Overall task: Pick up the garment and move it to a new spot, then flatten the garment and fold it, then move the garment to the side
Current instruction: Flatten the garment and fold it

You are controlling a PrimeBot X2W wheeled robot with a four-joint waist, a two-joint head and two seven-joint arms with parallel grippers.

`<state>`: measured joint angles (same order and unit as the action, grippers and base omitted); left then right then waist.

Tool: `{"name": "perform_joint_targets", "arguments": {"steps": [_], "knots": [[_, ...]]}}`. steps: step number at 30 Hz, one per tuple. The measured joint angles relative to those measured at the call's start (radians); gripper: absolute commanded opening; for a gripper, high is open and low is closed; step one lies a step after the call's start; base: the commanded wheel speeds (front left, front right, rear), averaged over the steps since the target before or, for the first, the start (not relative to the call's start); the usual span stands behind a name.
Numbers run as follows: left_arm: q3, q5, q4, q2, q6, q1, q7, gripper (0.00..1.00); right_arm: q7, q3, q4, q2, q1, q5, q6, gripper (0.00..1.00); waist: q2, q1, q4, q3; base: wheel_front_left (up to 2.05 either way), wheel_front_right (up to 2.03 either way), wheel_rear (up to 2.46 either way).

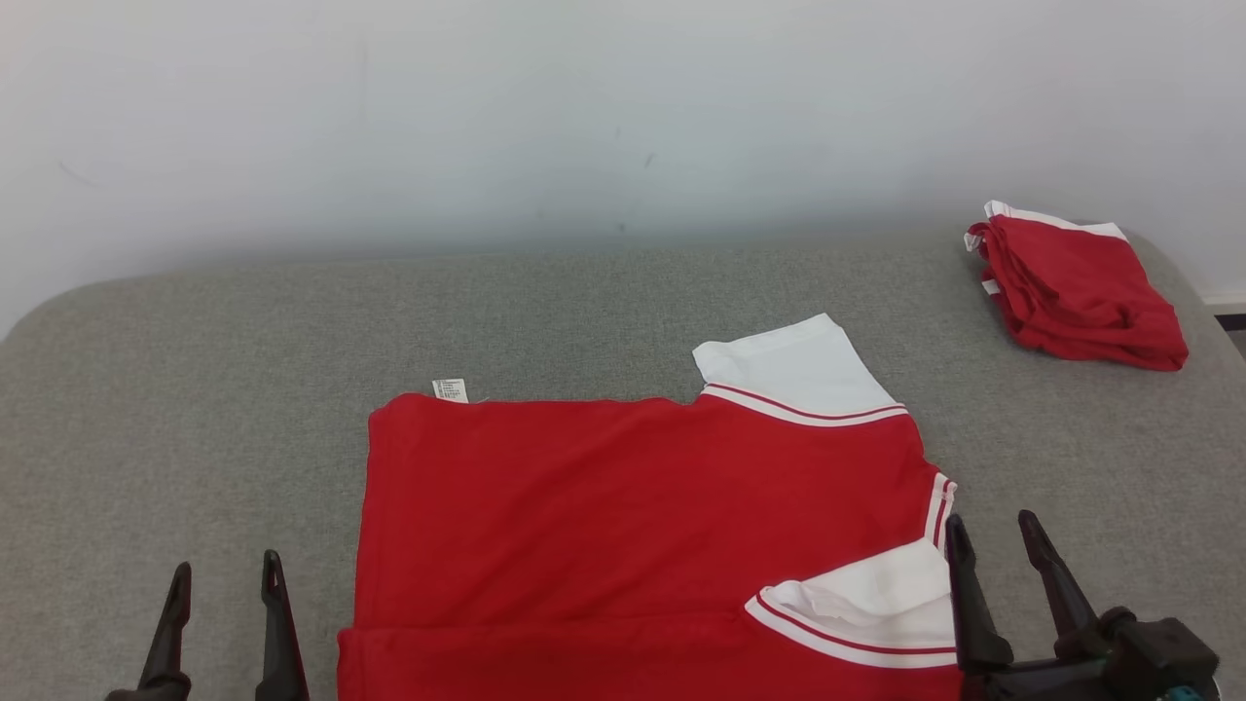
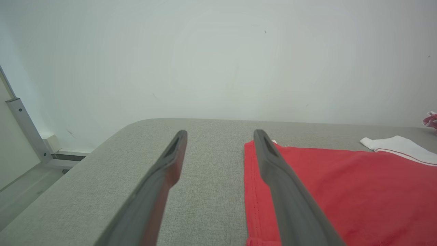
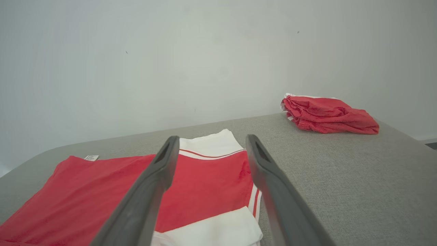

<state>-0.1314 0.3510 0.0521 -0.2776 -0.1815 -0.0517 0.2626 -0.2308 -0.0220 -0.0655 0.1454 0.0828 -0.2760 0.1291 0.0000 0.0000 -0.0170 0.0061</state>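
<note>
So starting on the left: the left gripper (image 1: pixel 227 565) is over bare tabletop (image 1: pixel 195 389) just beside the garment's left edge, jaws spread wide with nothing in them. The garment (image 1: pixel 604 506), a red shirt with white sleeves, sits mid-tabletop toward the near edge. It's lying sideways and pretty flat, with a little white label (image 1: pixel 450 390) poking out at its far left corner. No big wrinkles that I can see, so I'd call the pick-up-and-move part done and the flattening basically done too. Going right, the far sleeve (image 1: pixel 793 370) sticks out flat past the body, while the near sleeve (image 1: pixel 876 604) lies in over the red. There's also a line along the near edge that might be a first fold or just a hem, can't tell. The right gripper (image 1: pixel 993 521) is right at the shirt's right edge by that near sleeve, also wide open and empty. Far right at the back there's a folded red-and-white pile (image 1: pixel 1081 292), well apart. My read: folding is barely started at best, and moving it aside is left to do.
</note>
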Motion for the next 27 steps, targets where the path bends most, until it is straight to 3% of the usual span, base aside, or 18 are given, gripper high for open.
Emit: {"name": "perform_joint_targets", "arguments": {"steps": [5,15,27], "knots": [[0.007,-0.073,0.011,0.013,0.03,-0.005,0.0,1.0,-0.026,0.018,-0.01,-0.011,-0.014,0.081,0.0,1.0,0.0,0.0,-0.002,0.002,0.0,0.0,0.0],[0.014,-0.102,0.045,0.028,0.109,-0.006,0.0,1.0,-0.031,0.01,0.012,-0.051,-0.022,0.149,0.0,1.0,0.0,0.0,0.013,-0.004,0.0,0.0,0.0],[0.019,-0.112,0.108,0.05,0.129,-0.006,0.0,1.0,-0.031,0.022,-0.026,-0.071,-0.018,0.173,0.0,1.0,0.0,0.0,0.02,-0.012,0.0,0.0,0.0]]}}
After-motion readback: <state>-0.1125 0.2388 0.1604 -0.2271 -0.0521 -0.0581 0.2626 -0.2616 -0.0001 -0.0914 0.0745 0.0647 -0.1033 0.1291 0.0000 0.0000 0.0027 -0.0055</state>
